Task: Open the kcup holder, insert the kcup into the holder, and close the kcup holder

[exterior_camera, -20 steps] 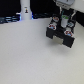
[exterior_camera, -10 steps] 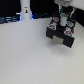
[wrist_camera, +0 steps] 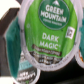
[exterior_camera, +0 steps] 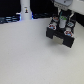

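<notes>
The kcup nearly fills the wrist view: a round green foil top printed "Green Mountain Dark Magic", facing the camera, with dark slots of the kcup holder around it. In the exterior view the black kcup holder stands at the back right with pod tops showing on it. My gripper hangs straight over it, very low, with a speck of green at its tip. Its fingers are not distinct in either view, so neither the grip nor whether the kcup rests in a slot is clear.
Another pod with a teal and white top sits beside the kcup in the holder. A tall white bottle-shaped object stands at the back of the white table, toward the exterior view's left, against a dark backdrop.
Almost nothing differs. The gripper stays low over the holder, and the holder has not shifted.
</notes>
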{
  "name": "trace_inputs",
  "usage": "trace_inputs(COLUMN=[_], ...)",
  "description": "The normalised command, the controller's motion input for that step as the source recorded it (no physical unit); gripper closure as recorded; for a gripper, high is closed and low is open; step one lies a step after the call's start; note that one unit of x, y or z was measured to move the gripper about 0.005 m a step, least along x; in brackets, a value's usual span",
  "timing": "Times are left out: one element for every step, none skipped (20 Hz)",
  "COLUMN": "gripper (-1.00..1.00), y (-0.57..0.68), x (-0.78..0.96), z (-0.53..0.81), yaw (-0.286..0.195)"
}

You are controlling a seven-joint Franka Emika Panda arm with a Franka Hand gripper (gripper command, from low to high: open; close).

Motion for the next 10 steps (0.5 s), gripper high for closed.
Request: trace_inputs(gripper=[1.00, 1.00, 1.00, 1.00, 1.00, 1.00, 1.00, 1.00, 1.00, 1.00], y=[-0.04, -0.03, 0.00, -0.10, -0.13, -0.16, -0.21, -0.22, -0.02, 0.00], x=[-0.03, -0.03, 0.00, -0.02, -0.04, -0.06, -0.09, -0.04, 0.00, 0.00], z=[-0.17, -0.15, 0.08, 0.19, 0.23, 0.26, 0.28, 0.11, 0.00, 0.00], yaw=[0.001, -0.001, 0.000, -0.002, -0.002, -0.009, -0.004, 0.000, 0.000, 0.000])
